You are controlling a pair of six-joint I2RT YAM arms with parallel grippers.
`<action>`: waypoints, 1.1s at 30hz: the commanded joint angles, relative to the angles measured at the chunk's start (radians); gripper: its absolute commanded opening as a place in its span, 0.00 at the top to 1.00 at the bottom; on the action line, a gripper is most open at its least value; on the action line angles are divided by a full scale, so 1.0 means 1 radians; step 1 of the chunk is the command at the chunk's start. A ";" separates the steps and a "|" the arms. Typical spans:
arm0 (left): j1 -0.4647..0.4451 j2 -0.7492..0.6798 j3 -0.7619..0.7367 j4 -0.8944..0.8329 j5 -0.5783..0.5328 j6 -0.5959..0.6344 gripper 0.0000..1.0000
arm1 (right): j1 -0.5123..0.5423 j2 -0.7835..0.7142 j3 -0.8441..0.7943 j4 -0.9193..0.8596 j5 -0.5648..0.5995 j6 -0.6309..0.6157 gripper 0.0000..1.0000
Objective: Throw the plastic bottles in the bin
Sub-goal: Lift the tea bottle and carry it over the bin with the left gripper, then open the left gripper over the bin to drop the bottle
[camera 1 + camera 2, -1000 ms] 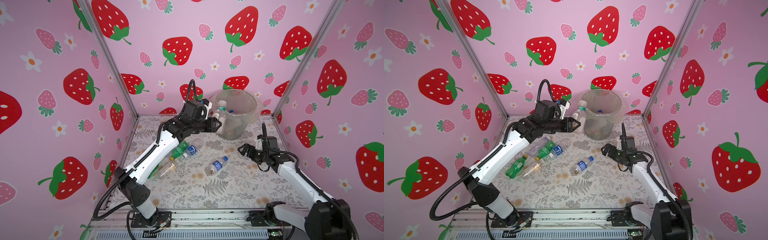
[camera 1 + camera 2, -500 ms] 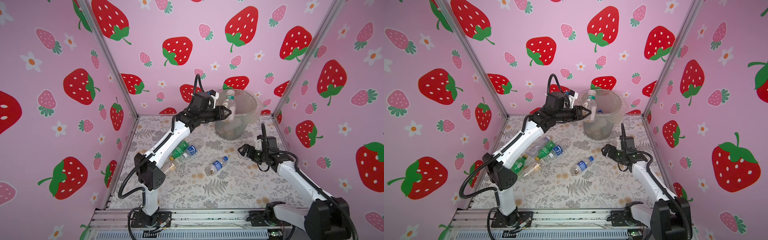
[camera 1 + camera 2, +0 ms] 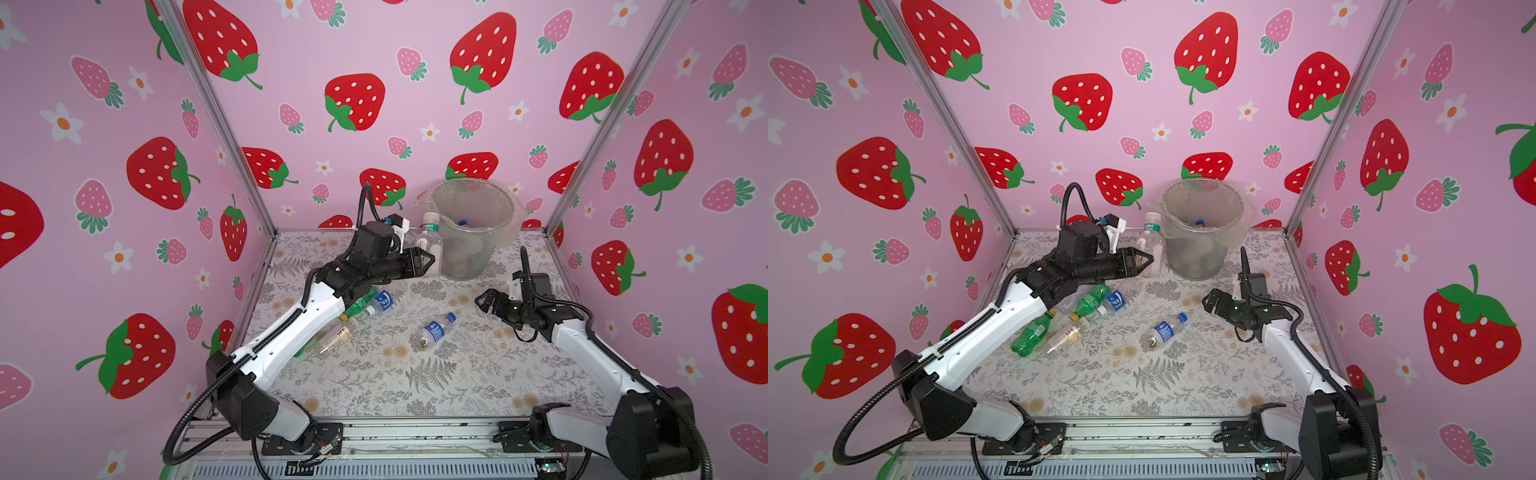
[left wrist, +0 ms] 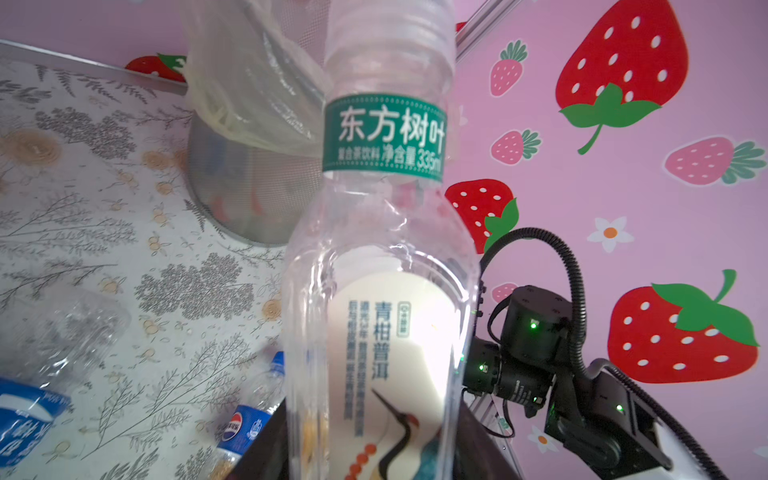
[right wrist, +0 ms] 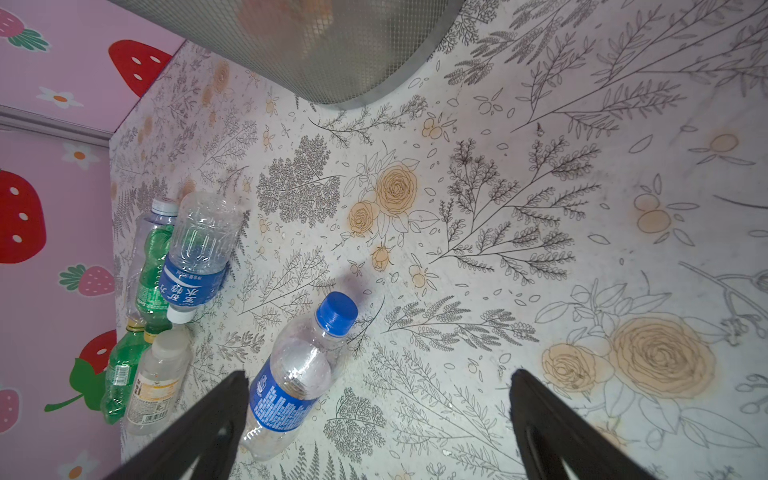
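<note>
Left gripper (image 3: pixel 429 262) clamped on clear bottle (image 3: pixel 430 239), long axis upright, cap up, just beside bin (image 3: pixel 478 257).
Right gripper (image 3: pixel 484 300) jaws apart; blue-label bottle (image 3: pixel 433 331) lies flat, cap toward it.

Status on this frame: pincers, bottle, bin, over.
Left pincer shut on upright clear plastic bottle with green neck band, beside grey translucent bin. Right pincer open, empty. Bin mouth unobstructed.

Both top views look down from six o'clock toward twelve, over the whole floral-printed tabletop (image 3: pixel 415 386). Wrist cameras sit close; both share the grey mesh bin (image 5: pixel 332 50).
</note>
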 commanded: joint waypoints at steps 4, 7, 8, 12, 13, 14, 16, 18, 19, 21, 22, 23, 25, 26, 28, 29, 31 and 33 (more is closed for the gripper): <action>-0.007 -0.029 -0.006 -0.003 -0.097 0.031 0.61 | 0.003 0.016 0.013 0.002 0.004 -0.007 0.01; -0.008 0.036 0.115 -0.062 -0.077 0.083 0.60 | 0.003 0.018 0.013 0.002 0.010 -0.012 0.01; -0.008 0.068 0.167 -0.079 -0.070 0.096 0.59 | 0.002 0.015 0.008 0.002 0.012 -0.012 0.01; -0.007 0.227 0.404 -0.111 -0.032 0.110 0.57 | 0.001 0.009 -0.010 0.002 0.015 -0.010 0.01; -0.006 0.272 0.473 -0.110 -0.009 0.100 0.57 | 0.001 0.010 -0.012 0.002 0.015 -0.010 0.01; -0.005 0.332 0.561 -0.109 0.013 0.092 0.57 | 0.003 0.013 -0.014 0.004 0.015 -0.011 0.01; -0.004 0.460 0.746 -0.120 0.028 0.088 0.56 | 0.000 0.016 -0.012 0.002 0.014 -0.015 0.01; 0.003 0.615 0.978 -0.150 0.027 0.060 0.53 | 0.000 0.019 -0.004 0.002 0.017 -0.018 0.01; 0.010 0.692 1.073 -0.156 0.040 0.046 0.50 | 0.000 0.019 0.001 0.000 0.017 -0.021 0.01; 0.030 0.862 1.313 -0.161 0.075 0.014 0.33 | 0.001 0.013 0.018 -0.019 0.020 -0.024 0.01; 0.042 0.928 1.407 -0.158 0.082 -0.003 0.25 | 0.001 0.008 0.027 -0.028 0.017 -0.025 0.01; 0.054 0.969 1.451 -0.133 0.085 -0.039 0.19 | 0.001 0.000 0.041 -0.037 0.016 -0.026 0.01; 0.078 0.962 1.378 -0.026 0.095 -0.103 0.13 | 0.000 -0.024 0.066 -0.051 0.023 -0.027 0.01; 0.084 0.941 1.328 0.008 0.081 -0.112 0.07 | 0.000 -0.040 0.073 -0.060 0.027 -0.026 0.01; 0.091 0.908 1.292 0.010 0.052 -0.083 0.01 | 0.001 -0.065 0.076 -0.067 0.037 -0.025 0.01; 0.096 0.897 1.291 0.002 0.051 -0.071 0.01 | 0.000 -0.075 0.077 -0.070 0.041 -0.026 0.01; 0.102 0.872 1.289 0.008 0.064 -0.072 0.01 | 0.001 -0.084 0.078 -0.075 0.043 -0.027 0.01; 0.100 0.838 1.288 0.016 0.076 -0.067 0.01 | 0.001 -0.081 0.076 -0.081 0.039 -0.025 0.01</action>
